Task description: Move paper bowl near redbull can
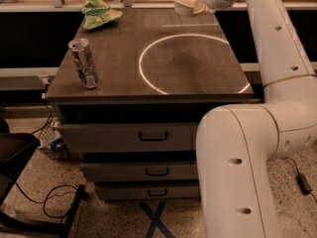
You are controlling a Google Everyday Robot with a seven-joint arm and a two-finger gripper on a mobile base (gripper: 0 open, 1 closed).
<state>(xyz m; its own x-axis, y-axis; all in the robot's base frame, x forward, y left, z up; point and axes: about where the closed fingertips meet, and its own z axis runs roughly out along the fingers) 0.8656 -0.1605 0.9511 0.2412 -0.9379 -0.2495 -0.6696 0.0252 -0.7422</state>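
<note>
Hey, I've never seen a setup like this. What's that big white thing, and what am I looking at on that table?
The big white jointed thing is a robot's single arm, seen by one camera looking down at a dark cabinet top with drawers beneath. Its tool sits at the far edge, right of centre, and appears to grip a small white paper bowl. Near the front left stands a tall slim silver and blue drink can. At the far left lies a green snack bag.
</note>
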